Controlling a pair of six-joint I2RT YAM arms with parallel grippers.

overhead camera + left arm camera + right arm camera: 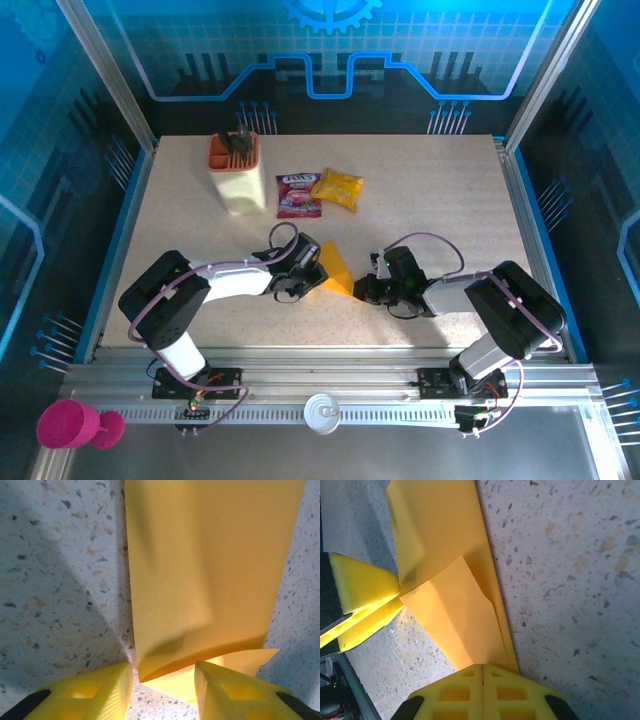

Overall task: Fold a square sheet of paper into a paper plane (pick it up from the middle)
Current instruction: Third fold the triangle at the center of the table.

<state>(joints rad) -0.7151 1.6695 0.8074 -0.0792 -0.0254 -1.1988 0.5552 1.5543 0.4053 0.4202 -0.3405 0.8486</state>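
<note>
Currently the speckled beige table [450,200] carries the paper, holder and packets, with both arms bent low and inward so their tips meet near the middle of the front half. Left arm [215,285] reaches in from the left, right arm [470,295] from the right. Cream holder [240,182] with an orange top stands upright at the back left; dark objects stick out of it, too small to identify. Square sheet of paper [337,272], plain orange-yellow and partly folded, lies on the table between the two grippers, well in front of the holder. From the right wrist the paper [445,540] shows a long strip with a lighter triangular flap folded over it; from the left wrist the paper [210,570] lies mostly flat, its near edge curled up off the surface. Purple-red packet [297,195] and yellow snack bag [337,188] sit side by side behind the paper, just right of the holder. Pink cup [70,425] sits off the table at the front left corner. Left gripper [164,672]: jaws apart, straddling the raised near edge of the paper. Whether they press on it cannot be told. Right gripper [483,672]: jaws together, no gap at the seam, tips at the paper's near end. Whether any paper is pinched cannot be told.
</note>
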